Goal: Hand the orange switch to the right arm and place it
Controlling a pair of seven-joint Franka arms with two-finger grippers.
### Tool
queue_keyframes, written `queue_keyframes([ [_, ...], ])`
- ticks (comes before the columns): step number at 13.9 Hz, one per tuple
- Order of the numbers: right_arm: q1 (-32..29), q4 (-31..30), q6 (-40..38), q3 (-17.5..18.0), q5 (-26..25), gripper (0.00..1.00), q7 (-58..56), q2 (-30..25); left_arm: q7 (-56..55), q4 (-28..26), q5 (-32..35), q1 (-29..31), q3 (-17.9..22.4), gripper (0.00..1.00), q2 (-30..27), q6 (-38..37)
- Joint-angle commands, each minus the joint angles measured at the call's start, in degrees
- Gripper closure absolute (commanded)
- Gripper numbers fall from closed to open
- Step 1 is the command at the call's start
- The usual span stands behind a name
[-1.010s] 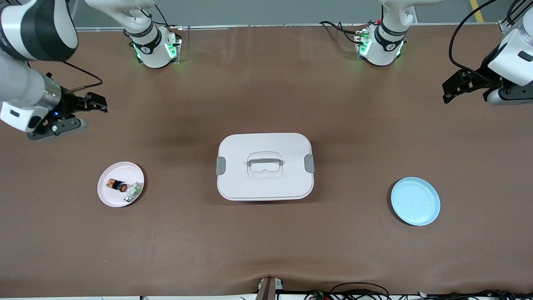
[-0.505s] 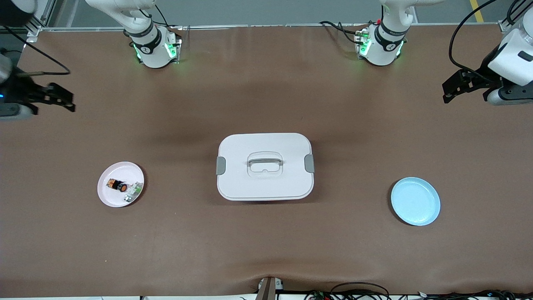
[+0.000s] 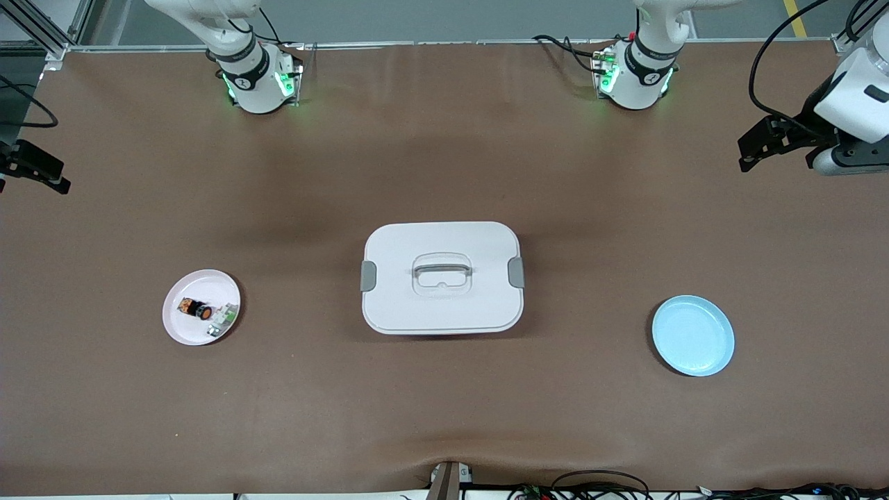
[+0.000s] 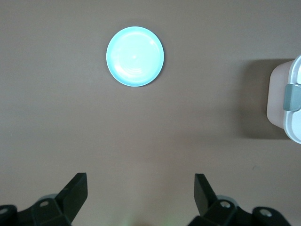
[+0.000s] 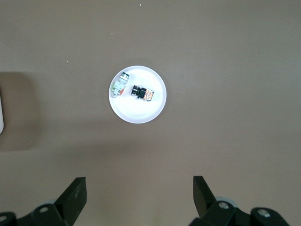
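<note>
The orange switch (image 3: 194, 307), a tiny black cylinder with an orange end, lies on the pink plate (image 3: 182, 328) toward the right arm's end of the table. It also shows in the right wrist view (image 5: 142, 92), on the plate (image 5: 138, 112). My right gripper (image 5: 139, 193) is open and empty, high above the table; in the front view (image 3: 35, 170) only its tip shows at the edge. My left gripper (image 3: 764, 142) is open and empty, and waits high over the left arm's end of the table; its own view (image 4: 140, 190) shows the jaws wide apart.
A small whitish-green part (image 3: 221, 319) lies beside the switch on the pink plate. A white lidded box (image 3: 442, 278) with a handle stands mid-table. An empty blue plate (image 3: 692, 335) lies toward the left arm's end and shows in the left wrist view (image 4: 135, 56).
My right arm has drawn back toward the table's end, almost out of the front view. The left arm, the switch and the plates have not moved.
</note>
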Motion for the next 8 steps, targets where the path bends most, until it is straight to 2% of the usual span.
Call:
queue_keyframes([
  [1,-0.5,0.5,0.4,0.9,0.8,0.0,0.4,0.5,1.0,-0.2,-0.9,0.1,0.3,0.0,-1.2,-0.8],
  [5,-0.2,-11.9,7.1,1.2,0.9,0.0,0.6,-7.8,1.2,-0.2,-0.9,0.2,0.7,0.0,-1.2,-0.8],
  [8,0.2,-11.8,3.0,1.2,0.9,0.0,0.6,-8.4,1.3,0.0,-0.8,0.3,0.8,0.0,-1.2,-0.9],
])
